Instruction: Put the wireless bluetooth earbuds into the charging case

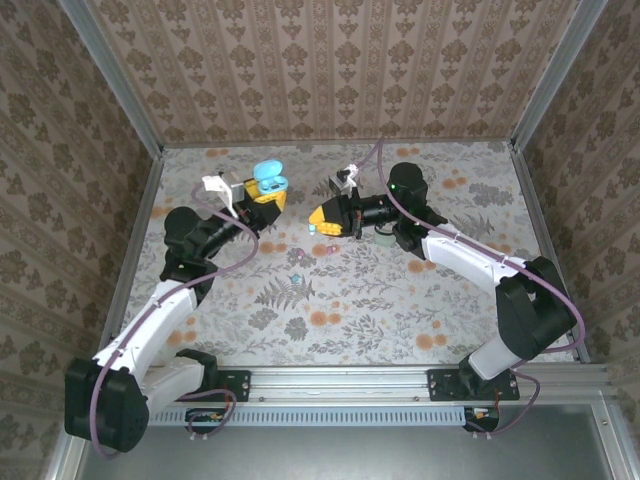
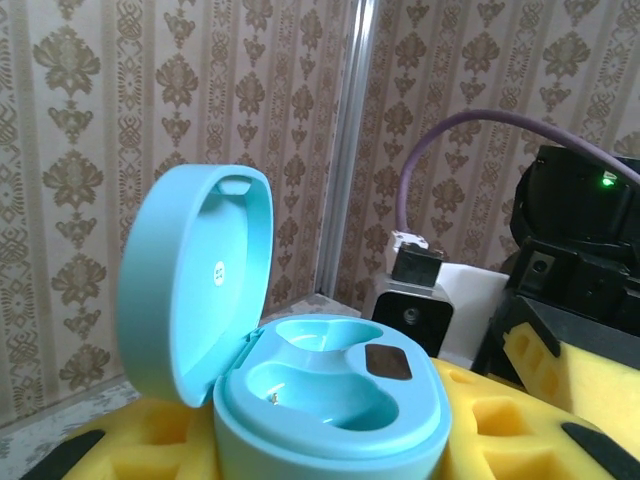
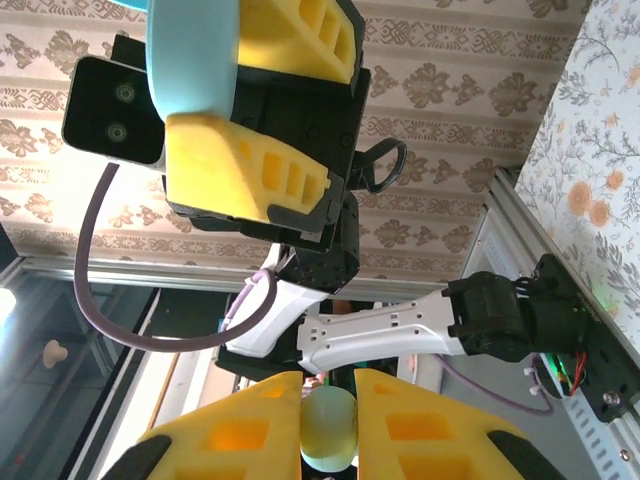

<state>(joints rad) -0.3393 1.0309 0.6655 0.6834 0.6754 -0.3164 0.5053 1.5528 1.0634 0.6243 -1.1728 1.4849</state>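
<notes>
**Papered walls close in; both claws clamped at the far side**

Floral cloth covered the table (image 1: 400,310), boxed on three sides by patterned walls (image 1: 330,70) with a metal frame (image 1: 112,80) at the corners. In the top view the widest open room lay from 4 through 6 to 8 o'clock, toward the rail (image 1: 340,380) at the near edge. The far strip at 12 o'clock was tighter, close under the back wall.

The left claw (image 1: 263,192) sat at 10 o'clock of the table's middle, its yellow fingers closed on an open turquoise charging case (image 2: 330,400), held off the cloth. The lid (image 2: 195,280) stood upright at 9 o'clock of the case's base in the left wrist view.

The right claw (image 1: 322,222) was at 12 o'clock, facing the left one and just beside it, squeezed on a pale green earbud (image 3: 328,430).

A few coloured specks (image 1: 296,259) lay on the cloth at 9 o'clock, too small to tell apart.

A small round mark (image 2: 218,268) inside the lid was too small to read.
</notes>
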